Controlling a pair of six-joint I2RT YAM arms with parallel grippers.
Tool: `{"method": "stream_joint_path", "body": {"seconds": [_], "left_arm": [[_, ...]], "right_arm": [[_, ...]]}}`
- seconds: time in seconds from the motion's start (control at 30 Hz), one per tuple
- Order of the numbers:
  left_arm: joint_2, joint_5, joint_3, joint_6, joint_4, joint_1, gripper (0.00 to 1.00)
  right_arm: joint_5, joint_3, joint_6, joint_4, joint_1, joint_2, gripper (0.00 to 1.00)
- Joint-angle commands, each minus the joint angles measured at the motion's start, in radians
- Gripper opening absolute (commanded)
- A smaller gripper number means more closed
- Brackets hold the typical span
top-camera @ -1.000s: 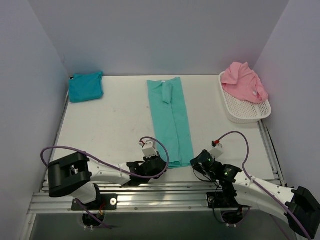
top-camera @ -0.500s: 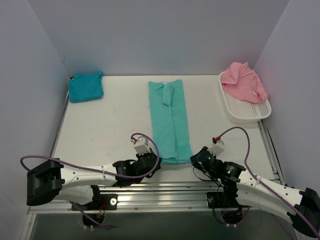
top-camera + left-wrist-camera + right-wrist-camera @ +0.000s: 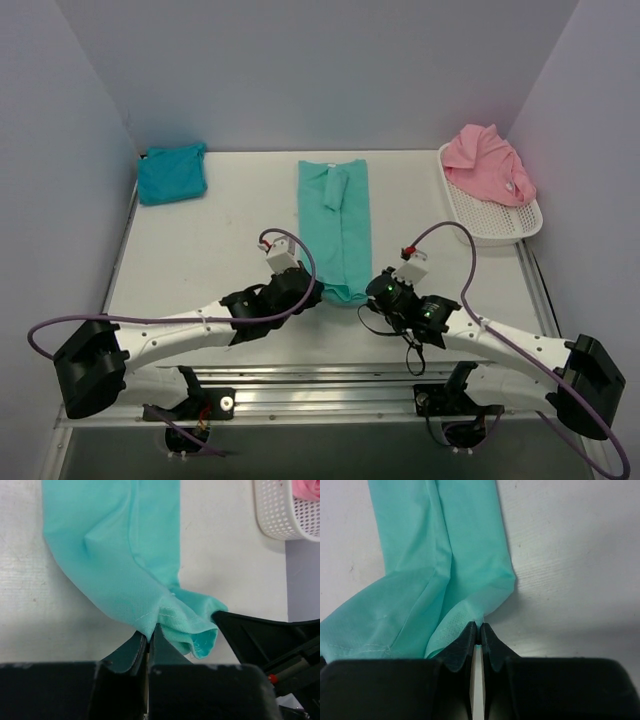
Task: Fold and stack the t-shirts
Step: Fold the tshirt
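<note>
A white table [image 3: 200, 260] – scuffed, faintly speckled – spreads out ahead of the left gripper [image 3: 313, 293] and right gripper [image 3: 372, 290]. Pale lavender walls [image 3: 300, 70] close it in beyond and to either side. A metal rail [image 3: 320, 392] runs behind them – the light is soft and even.

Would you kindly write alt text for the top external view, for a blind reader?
The left gripper and right gripper each pinch a near corner of a sea-green t-shirt folded into a long strip on a white table. A folded turquoise-blue t-shirt lies far left; a pink t-shirt sits in a white mesh basket far right.
</note>
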State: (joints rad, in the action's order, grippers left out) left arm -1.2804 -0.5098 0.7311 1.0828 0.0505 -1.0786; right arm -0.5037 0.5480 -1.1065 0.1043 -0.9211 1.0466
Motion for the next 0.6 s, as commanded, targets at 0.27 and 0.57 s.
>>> {"method": "stream_joint_path", "body": {"seconds": [0.27,0.57], "left_arm": [[-0.028,0.073,0.134,-0.092,-0.006,0.156,0.04],[-0.098,0.108,0.169,-0.112,-0.069,0.256,0.04]], "right_arm": [[-0.082,0.17,0.135,-0.078,0.119,0.15,0.0],[-0.084,0.311,0.185,-0.156,0.185,0.364,0.0]]}}
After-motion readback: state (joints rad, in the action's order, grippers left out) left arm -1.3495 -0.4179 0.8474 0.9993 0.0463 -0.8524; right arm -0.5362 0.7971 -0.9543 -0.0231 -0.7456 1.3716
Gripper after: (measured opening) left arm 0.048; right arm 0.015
